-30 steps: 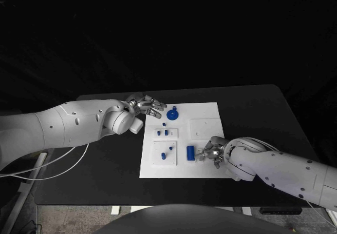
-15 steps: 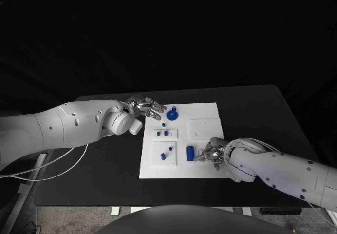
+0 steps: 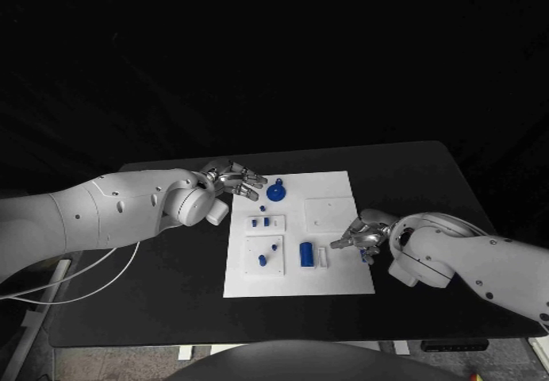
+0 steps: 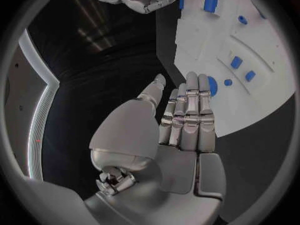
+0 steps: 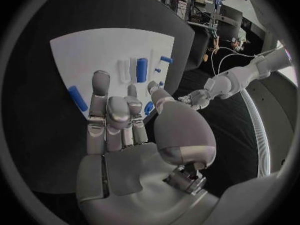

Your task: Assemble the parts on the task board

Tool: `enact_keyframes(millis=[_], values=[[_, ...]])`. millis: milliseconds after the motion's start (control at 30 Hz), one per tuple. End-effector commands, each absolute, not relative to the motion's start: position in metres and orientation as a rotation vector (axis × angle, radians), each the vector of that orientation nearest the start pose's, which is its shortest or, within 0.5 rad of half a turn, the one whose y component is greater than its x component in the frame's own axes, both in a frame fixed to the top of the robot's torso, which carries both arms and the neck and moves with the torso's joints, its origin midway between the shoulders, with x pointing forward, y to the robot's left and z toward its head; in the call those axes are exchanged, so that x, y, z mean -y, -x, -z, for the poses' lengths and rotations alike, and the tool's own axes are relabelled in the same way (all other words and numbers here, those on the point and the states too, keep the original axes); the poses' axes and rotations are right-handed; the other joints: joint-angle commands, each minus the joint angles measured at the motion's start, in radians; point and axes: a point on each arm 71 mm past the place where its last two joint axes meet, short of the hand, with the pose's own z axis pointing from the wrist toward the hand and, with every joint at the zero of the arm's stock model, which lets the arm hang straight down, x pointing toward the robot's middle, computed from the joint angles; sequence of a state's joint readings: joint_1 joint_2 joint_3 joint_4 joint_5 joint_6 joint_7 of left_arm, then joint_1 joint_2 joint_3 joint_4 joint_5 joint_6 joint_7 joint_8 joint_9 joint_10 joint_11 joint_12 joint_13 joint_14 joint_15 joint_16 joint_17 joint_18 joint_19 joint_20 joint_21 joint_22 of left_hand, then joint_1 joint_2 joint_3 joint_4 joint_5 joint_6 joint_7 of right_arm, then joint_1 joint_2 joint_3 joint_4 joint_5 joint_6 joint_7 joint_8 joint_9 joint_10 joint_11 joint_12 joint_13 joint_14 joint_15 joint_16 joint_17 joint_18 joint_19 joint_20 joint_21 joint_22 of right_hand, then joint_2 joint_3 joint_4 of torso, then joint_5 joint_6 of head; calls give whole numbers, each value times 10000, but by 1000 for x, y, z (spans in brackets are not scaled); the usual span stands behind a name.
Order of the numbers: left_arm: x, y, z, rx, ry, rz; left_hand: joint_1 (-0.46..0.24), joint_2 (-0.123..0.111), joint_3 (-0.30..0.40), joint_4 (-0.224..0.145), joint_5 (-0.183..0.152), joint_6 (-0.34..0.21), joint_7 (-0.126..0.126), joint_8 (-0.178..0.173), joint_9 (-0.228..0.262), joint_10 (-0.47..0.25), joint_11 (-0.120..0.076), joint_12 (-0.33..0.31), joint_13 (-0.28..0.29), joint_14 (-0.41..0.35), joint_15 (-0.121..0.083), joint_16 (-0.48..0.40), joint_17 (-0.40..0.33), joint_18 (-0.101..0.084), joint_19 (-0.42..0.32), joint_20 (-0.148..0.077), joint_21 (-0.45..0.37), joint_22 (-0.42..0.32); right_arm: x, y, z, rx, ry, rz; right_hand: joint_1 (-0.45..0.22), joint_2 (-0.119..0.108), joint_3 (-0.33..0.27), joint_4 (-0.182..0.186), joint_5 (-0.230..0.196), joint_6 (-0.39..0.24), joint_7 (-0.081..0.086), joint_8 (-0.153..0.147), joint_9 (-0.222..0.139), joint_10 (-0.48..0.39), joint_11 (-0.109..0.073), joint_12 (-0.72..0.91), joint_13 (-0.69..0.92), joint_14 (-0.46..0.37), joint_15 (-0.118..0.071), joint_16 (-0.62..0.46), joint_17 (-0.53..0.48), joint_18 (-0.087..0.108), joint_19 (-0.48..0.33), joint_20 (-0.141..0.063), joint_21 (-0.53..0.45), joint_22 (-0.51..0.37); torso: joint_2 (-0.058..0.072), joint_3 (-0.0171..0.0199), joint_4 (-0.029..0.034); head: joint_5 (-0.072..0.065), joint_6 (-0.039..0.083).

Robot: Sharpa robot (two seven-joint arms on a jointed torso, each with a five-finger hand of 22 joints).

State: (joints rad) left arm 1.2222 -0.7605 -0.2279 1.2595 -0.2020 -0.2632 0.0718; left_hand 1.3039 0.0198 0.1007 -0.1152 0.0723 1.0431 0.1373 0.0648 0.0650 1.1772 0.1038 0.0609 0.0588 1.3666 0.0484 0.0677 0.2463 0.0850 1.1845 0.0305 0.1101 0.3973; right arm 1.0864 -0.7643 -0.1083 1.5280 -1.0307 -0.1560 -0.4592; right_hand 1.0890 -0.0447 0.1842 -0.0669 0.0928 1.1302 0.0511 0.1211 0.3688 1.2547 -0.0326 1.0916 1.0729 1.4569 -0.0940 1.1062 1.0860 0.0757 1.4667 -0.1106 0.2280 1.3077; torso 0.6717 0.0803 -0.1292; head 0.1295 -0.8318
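At the left of the head view we see the left hand [image 3: 235,178] hovering at the upper left corner of the task board [image 3: 343,278], its fingers extended side by side and holding nothing, as its own wrist view confirms. Just right of it, near the board's top edge, lies a round blue part with a small tab [image 3: 276,191]. Below that, two small blue pegs [image 3: 261,222] stand in a raised white block, and lower in the frame another block carries a small blue piece [image 3: 266,259]. Toward the middle of the board a blue cylinder [image 3: 307,253] lies beside a thin white bar [image 3: 323,255]. At the right, the right hand [image 3: 362,236] hovers over the board's right edge, just beside the blank white square plate [image 3: 328,212]; its fingers are loosely curled, and the wrist view shows nothing between them.

We judge that no part is in hand, so the work sits between picks. The next move seems to call for one hand to reach a loose part: the blue piece at the board's right edge for the right hand, or the round piece for the left.
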Motion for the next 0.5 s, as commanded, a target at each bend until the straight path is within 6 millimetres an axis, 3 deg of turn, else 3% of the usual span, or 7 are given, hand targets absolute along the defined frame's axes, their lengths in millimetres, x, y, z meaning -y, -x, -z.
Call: enact_keyframes(millis=[33, 200, 233, 300, 333, 400, 500], values=[[-250, -508, 264, -18387, 10738, 10419, -107, -16, 74, 1, 27, -33, -21, 2, 3, -32, -25, -26, -2, -66, 3, -45, 1, -192, -41, 7, 38, -13, 182, -440, 281, -22984, -3064, -6284, 191, -52, -229, 41, -55, -245, -81, 373, 952, 20, -56, 7, 21, -27, -36, -89, -41, -34, -49, -54, 1, 18, 3, 12, -17, -86, 78], [-249, -509, 264, -18418, 10734, 10451, -107, -16, 74, 1, 27, -33, -21, 2, 3, -32, -25, -26, -2, -66, 3, -45, 1, -192, -41, 7, 38, -13, 202, -443, 274, -22972, -2934, -5878, 337, -232, -113, 139, -27, -653, -288, 1356, 3643, 1, -175, -4, 49, -24, -107, -116, -39, -98, -60, -115, -8, 16, -9, 59, -41, -186, 117], [-249, -509, 264, -18420, 10735, 10454, -107, -16, 74, 1, 27, -33, -21, 2, 3, -32, -25, -26, -2, -66, 3, -45, 1, -192, -41, 7, 38, -13, 205, -443, 273, -22955, -2898, -5755, 342, -266, -53, 174, -24, -841, -365, 1613, 4488, -6, -194, -18, 43, -22, -136, -118, -34, -122, -53, -139, -7, 16, -7, 52, -42, -196, 119], [-248, -509, 264, -18428, 10734, 10463, -107, -16, 74, 1, 27, -33, -21, 2, 3, -32, -25, -26, -2, -66, 3, -45, 1, -192, -41, 7, 38, -13, 217, -446, 272, -22843, -2794, -5298, 267, -326, 194, 355, -54, -951, -361, 1571, 5419, -28, -215, -57, 16, -21, -140, -129, -34, -145, -53, -160, -12, 12, -10, 56, -44, -259, 143], [-248, -509, 264, -18433, 10735, 10466, -107, -16, 74, 1, 27, -33, -21, 2, 3, -32, -25, -26, -2, -66, 3, -45, 1, -192, -41, 7, 38, -13, 222, -447, 271, -22791, -2773, -5086, 241, -489, 518, 559, -65, -869, -352, 1183, 5895, -26, -208, -59, 14, -21, -136, -132, -27, -145, -46, -155, -17, 5, -10, 58, -47, -268, 148], [-248, -509, 264, -18446, 10736, 10479, -131, -1, 72, 11, 27, -44, -20, 2, 3, -41, -23, -25, -1, -72, 6, -44, 8, -193, -46, 12, 45, -33, 231, -449, 271, -22719, -2781, -4714, 168, -440, 541, 661, -63, -859, -309, 898, 5774, -89, -176, -147, -70, -26, -118, -156, -46, -135, -54, -143, -24, 0, -8, 57, -51, -312, 162], [-248, -509, 264, -18461, 10737, 10496, -131, -1, 72, 11, 27, -44, -20, 2, 3, -41, -23, -25, -1, -72, 6, -44, 8, -193, -46, 12, 45, -33, 245, -452, 272, -22613, -2792, -4063, 19, -552, 852, 857, -306, -778, -151, 184, 4845, -134, -82, -218, -166, -27, -51, -171, -57, -66, -48, -77, -27, -6, -1, 43, -36, -362, 173]])
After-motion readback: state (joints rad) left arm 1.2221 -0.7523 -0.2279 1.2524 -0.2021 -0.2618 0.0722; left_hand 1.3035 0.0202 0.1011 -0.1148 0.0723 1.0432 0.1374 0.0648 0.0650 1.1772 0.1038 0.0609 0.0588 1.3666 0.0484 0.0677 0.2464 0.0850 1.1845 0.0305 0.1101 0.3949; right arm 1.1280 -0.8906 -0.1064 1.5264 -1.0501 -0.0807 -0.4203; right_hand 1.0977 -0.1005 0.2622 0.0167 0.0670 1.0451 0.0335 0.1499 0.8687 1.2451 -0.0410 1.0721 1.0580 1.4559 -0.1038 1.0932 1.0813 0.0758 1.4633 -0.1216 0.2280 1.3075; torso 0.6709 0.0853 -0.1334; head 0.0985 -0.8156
